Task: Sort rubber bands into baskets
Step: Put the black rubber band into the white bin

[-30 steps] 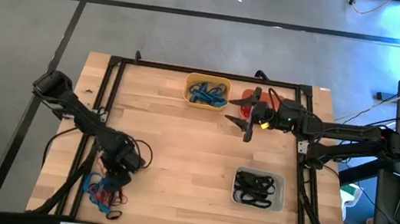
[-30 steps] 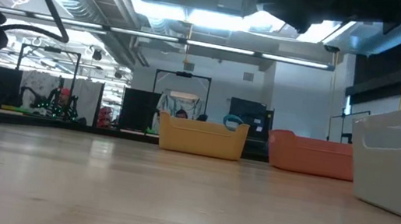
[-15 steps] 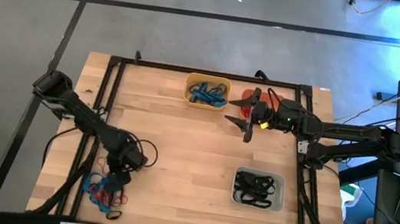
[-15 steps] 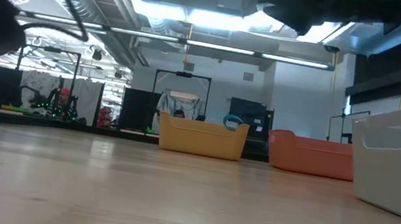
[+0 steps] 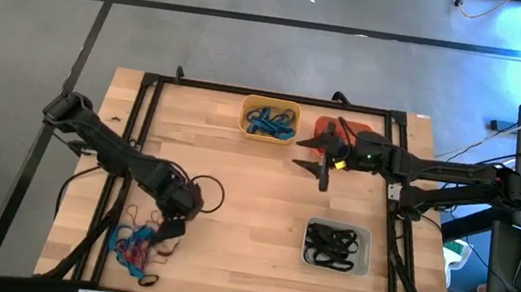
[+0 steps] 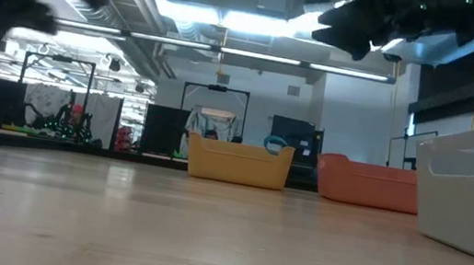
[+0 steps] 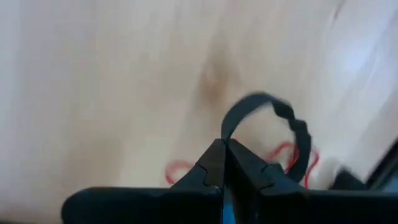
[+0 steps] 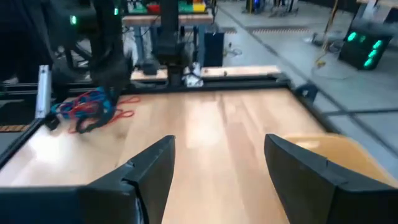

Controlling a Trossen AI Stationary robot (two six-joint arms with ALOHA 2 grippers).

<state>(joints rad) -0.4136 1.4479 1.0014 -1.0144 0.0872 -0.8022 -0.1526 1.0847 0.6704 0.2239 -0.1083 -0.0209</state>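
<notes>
I have the left tool (image 7: 225, 163) pinched together on a black rubber band (image 7: 273, 124), lifted just off the pile of rubber bands (image 5: 136, 246) at the table's (image 5: 234, 193) near-left corner, so I should raise it slowly and straight until the loop hangs free of the red ones, then carry it to the pale grey basket (image 5: 336, 247) at near right, which holds the black bands. The left arm reaches in low from the left edge, elbow bent. The right tool (image 8: 217, 168) waits with fingers apart just beside the orange basket (image 5: 338, 131), just right of the yellow basket (image 5: 271, 118).
</notes>
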